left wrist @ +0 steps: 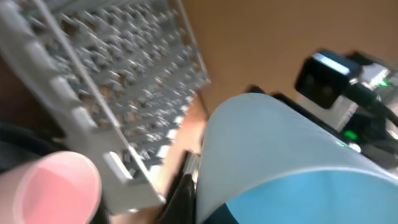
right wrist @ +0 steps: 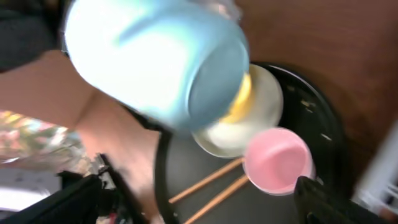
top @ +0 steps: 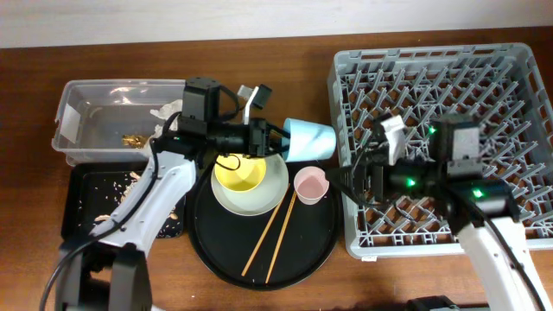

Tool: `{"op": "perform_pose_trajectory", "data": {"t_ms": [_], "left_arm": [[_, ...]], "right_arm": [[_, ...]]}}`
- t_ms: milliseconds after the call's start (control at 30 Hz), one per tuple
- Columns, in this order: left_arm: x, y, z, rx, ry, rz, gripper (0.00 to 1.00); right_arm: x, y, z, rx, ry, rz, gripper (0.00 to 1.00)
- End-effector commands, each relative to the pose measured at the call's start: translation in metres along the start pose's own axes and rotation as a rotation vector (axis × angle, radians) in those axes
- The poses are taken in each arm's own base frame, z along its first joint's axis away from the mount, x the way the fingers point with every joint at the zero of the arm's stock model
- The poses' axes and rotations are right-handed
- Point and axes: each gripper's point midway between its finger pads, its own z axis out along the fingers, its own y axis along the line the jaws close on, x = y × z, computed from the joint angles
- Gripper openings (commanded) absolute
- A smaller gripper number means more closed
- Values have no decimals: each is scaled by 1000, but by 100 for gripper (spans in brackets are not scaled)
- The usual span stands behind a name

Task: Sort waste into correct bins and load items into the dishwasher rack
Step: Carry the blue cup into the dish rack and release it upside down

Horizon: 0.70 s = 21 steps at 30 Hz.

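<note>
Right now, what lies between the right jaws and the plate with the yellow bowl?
The pink cup, upright on the round black tray, stands between the right gripper and the plate. The overhead view shows it plainly.

Brown wooden worktop (top: 259,52), bearing: clear tub (top: 121,85), shallow black tray (top: 78,186), large round black tray (top: 307,238), grey dishwasher rack (top: 432,53).

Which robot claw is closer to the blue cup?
Left. The left claw grips the blue cup at its open end. The right claw sits apart from it, beside the pink cup.
</note>
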Motion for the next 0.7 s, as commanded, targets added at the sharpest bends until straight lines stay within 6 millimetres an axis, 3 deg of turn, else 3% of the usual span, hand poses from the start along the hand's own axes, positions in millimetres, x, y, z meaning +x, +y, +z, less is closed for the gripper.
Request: {"op": "perform_pose_trajectory", "data": {"t_ms": [0, 67, 300, 467, 667], "left_arm": [[12, -19, -2, 126, 80, -23, 0], [13, -20, -1, 130, 85, -23, 0], [25, -32, 9, 177, 141, -10, 0], [25, -31, 11, 169, 138, -9, 0], [23, -29, 11, 157, 130, -10, 0]], "right_arm": [[-8, 27, 6, -223, 1, -67, 98], [-12, 39, 7, -349, -11, -109, 99], [-23, 54, 6, -578, -37, -161, 99], [-23, 52, 7, -572, -38, -162, 100], [-24, 51, 8, -565, -38, -161, 90]]}}
